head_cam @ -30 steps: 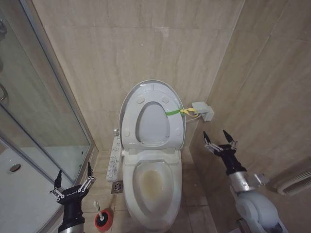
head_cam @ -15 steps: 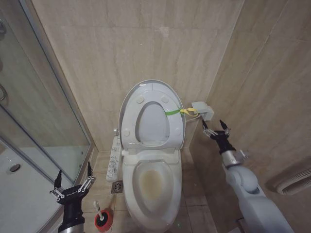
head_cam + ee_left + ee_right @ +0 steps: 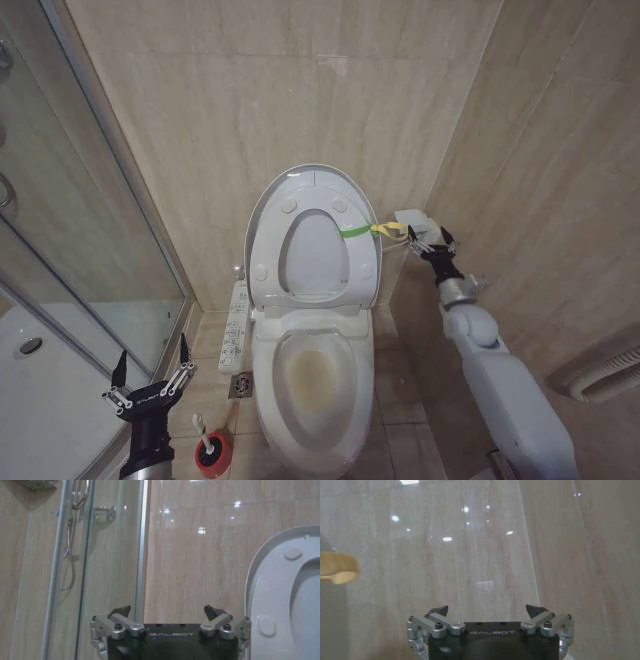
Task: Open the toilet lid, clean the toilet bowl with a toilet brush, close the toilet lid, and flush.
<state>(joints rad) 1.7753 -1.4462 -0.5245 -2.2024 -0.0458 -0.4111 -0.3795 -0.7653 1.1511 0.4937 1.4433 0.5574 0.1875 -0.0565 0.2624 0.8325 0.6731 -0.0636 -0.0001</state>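
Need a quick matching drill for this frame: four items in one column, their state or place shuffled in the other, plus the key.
Items:
1. toilet lid
2. toilet brush
3. left gripper
4. right gripper

States:
A. in the red holder on the floor
B. raised against the wall
C. up beside the grey box on the wall
D. open, low by the shower glass

Pairs: 1-B, 2-A, 3-D, 4-C

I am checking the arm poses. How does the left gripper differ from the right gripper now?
The left gripper sits low beside the toilet bowl, above the toilet brush; the right gripper is raised next to the small white wall box. The left arm points upward; the right arm stretches toward the wall. Both have open, empty jaws.
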